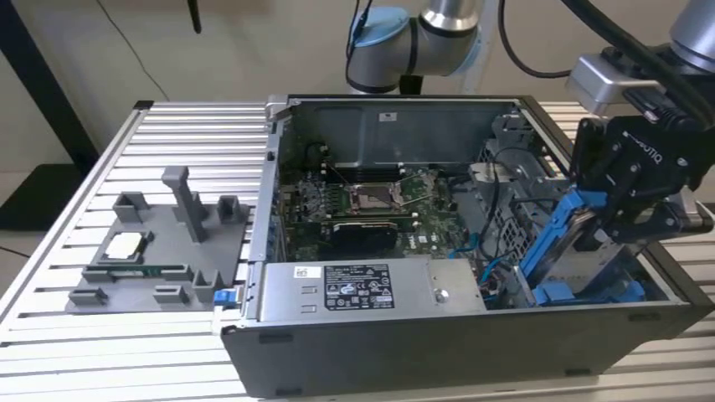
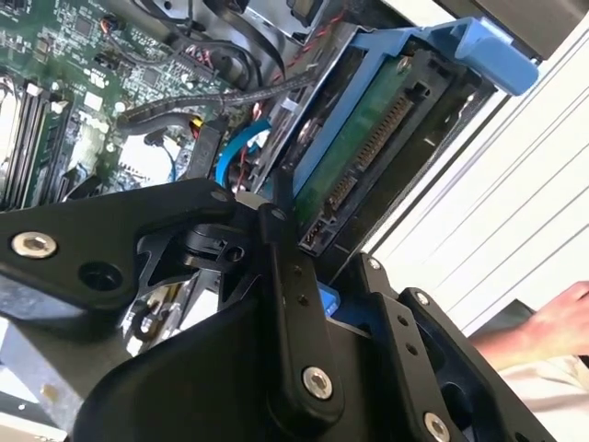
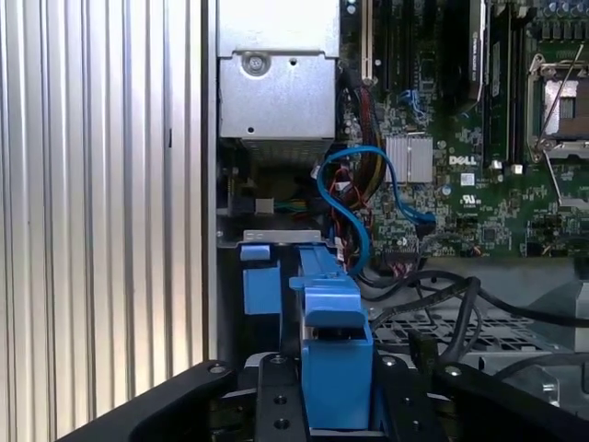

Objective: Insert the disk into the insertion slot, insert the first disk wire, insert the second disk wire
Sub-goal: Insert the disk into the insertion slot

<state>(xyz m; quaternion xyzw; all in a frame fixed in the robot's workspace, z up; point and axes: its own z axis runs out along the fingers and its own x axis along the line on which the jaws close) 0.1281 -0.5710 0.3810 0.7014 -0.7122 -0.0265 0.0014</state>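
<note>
1. A slatted metal table (image 1: 167, 134) carries an open computer case (image 1: 447, 352) lying on its side. This leaves the inside open from above, so the arm can reach down into it.
2. Inside the case, a green motherboard (image 1: 380, 209) covers the floor. A grey power-supply box (image 1: 357, 289) sits along the near wall.
3. On the table at the exterior view's left is a grey fixture tray (image 1: 146, 222) with upright posts, likely there to hold spare parts in fixed places.
4. The robot arm comes down at the exterior view's right end of the case and ends in a black gripper (image 1: 621, 224).
5. The jaws are pinched on the disk (image 1: 581, 255), gripping its blue carrier from both sides. The first wrist view shows the carrier's blue end held between the two black fingers (image 3: 276, 405).
6. The disk is tilted, with its lower end down among the blue rails of the insertion slot (image 1: 625, 291) and its upper end raised. It appears to be angled this way to line up with the rails, and it is not yet seated flat.
7. In the second wrist view, the disk's green circuit side and connector edge face the case interior, where the wires can reach them.
8. A light blue cable (image 3: 354, 212) loops loose just beside the slot, unplugged at the disk end.
9. A person's hand (image 2: 552, 327) rests outside the case, apart from the work.
</note>
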